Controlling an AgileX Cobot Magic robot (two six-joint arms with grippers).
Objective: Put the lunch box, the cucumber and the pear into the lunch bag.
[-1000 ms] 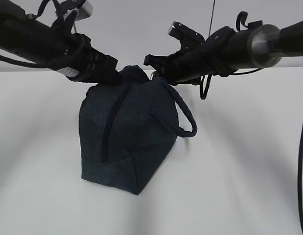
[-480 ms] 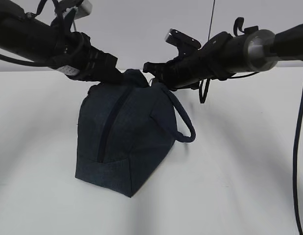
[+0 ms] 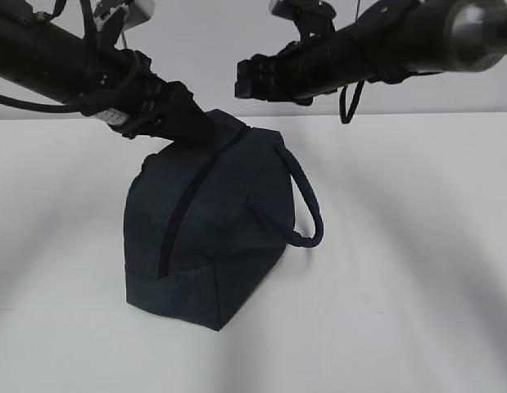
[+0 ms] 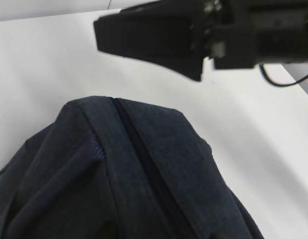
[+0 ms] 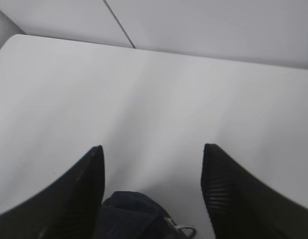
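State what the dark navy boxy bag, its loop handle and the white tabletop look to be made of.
The dark navy boxy bag looks like matte woven fabric: heathered weave, soft creases. Its loop handle seems a rounded cord or padded fabric tube of the same colour. The white tabletop appears smooth, matte, possibly laminate; unclear.

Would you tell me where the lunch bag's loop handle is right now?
In the exterior view the loop handle hangs off the right side of the lunch bag, below the right gripper and clear of it.
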